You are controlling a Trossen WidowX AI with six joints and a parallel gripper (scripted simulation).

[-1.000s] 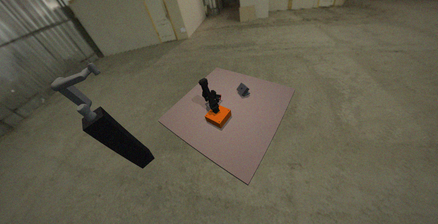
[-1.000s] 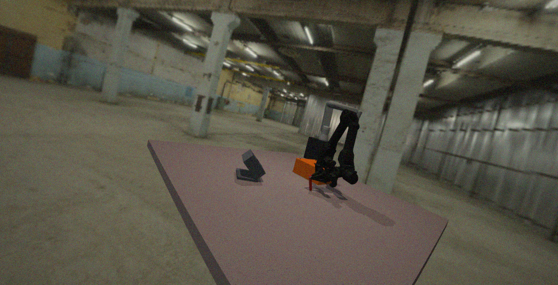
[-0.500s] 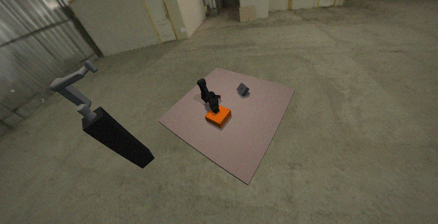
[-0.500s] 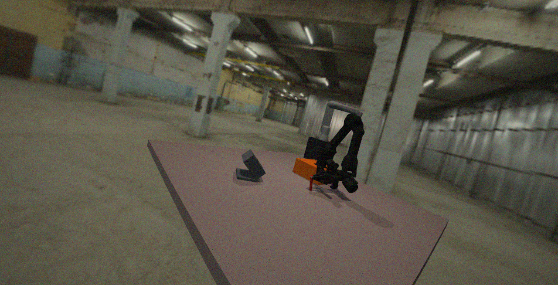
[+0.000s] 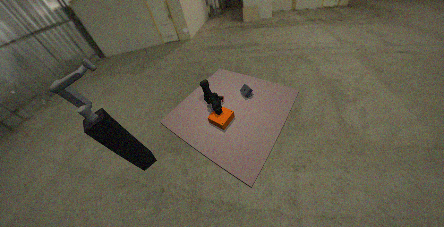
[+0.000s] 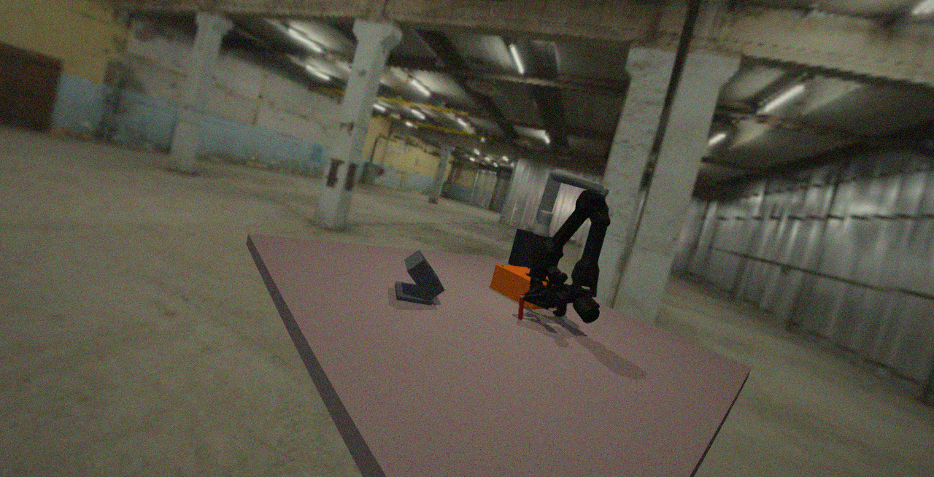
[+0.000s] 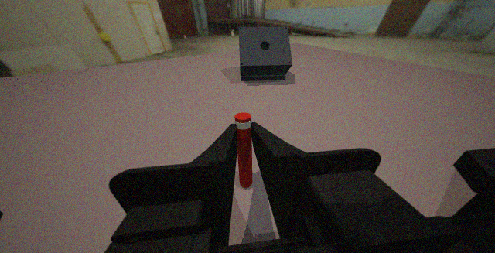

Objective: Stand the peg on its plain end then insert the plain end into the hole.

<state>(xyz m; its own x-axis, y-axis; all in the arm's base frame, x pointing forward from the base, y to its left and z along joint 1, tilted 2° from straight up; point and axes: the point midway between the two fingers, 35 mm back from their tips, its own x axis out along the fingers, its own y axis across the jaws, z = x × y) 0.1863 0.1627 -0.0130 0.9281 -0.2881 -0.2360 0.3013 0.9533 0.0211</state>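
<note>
"Since you are the one with the fingers, what have you got in them?"

"A red peg (image 5: 222, 99) (image 6: 520, 308) (image 7: 244, 152). My gripper (image 5: 222, 97) (image 6: 522, 298) (image 7: 243, 127) is closed on it, one fingertip on each side, up by the white band."

"Which way up is it?"

"Upright, banded end on top and plain end down, low over the pink worktop (image 5: 248, 138) (image 6: 489, 395) (image 7: 116, 114). Whether the bottom touches, I can't tell."

"And whereabouts is that?"

"Ahead of the orange block (image 5: 221, 120) (image 6: 512, 281) my arm (image 5: 206, 93) (image 6: 591, 239) stands on, and in from the worktop's left edge. My elbow is bent up high, out towards that same edge."

"Where's the sloped panel?"

"That grey panel (image 5: 247, 91) (image 6: 425, 275) (image 7: 264, 56) sits farther ahead, near the far edge and in from both far corners. Its face leans back, with one round, dark hole (image 5: 245, 89) (image 7: 264, 45) in it."

"So the peg isn't in there?"

"No, the peg is between my fingers, well apart from the panel."
</note>
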